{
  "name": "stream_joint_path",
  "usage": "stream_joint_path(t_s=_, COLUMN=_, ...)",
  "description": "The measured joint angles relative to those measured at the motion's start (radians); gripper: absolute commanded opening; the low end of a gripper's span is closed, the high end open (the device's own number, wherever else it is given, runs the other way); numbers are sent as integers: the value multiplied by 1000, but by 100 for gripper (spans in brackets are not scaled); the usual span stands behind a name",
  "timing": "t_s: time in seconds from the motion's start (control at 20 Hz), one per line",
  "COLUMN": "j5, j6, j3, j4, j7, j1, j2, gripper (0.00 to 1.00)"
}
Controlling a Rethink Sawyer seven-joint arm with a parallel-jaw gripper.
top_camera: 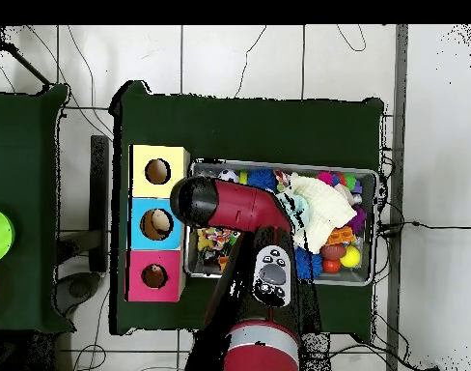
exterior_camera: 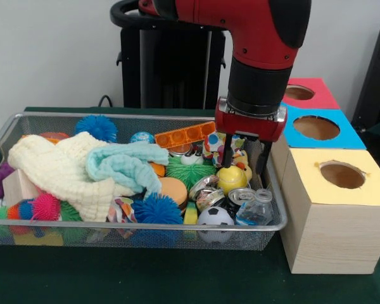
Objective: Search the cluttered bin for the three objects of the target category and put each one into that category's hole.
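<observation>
My gripper hangs open over the right end of the wire mesh bin, its fingertips down among the clutter. A yellow ball lies just below and between the fingers, close to the left one; I cannot tell whether it is touched. Around it are metal cans, a small plastic bottle, a soccer ball and a green spiky ball. In the overhead view the arm covers the gripper and the bin's left end.
Three wooden boxes stand right of the bin, each with a round hole: yellow top, blue top, red top. Cream cloth and mint cloth cover the bin's left half. Blue spiky balls and an orange block lie nearby.
</observation>
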Motion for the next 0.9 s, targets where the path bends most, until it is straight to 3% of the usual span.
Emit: stream_joint_path(t_s=0.9, j5=-30, j6=0, j3=0, j4=8, j7=0, j1=-3, j2=13, gripper=100)
